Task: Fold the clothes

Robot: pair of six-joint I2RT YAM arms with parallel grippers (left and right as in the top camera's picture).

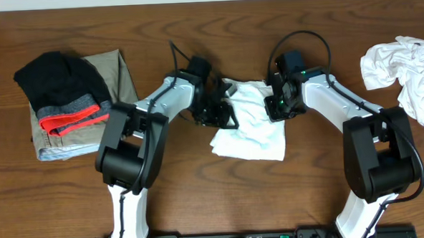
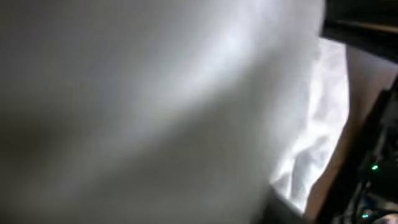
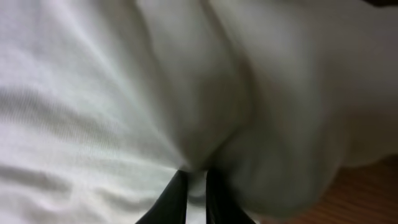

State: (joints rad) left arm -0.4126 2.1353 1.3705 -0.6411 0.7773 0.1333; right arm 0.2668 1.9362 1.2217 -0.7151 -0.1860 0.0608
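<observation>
Wooden table (image 1: pixel 193 19), centre: white garment (image 1: pixel 248 132) looks soft, light, limp; best gripped at edges; right gripper (image 3: pixel 196 177) pinches fold; left gripper (image 1: pixel 217 113) state unreadable.

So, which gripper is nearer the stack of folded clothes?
Left. The left gripper is right of the stack; the right gripper is farther right, across the white garment.

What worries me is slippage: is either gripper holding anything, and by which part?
The right gripper pinches a fold of the white garment at its right edge. The left gripper sits at its left edge; whether it grips cannot be told.
</observation>
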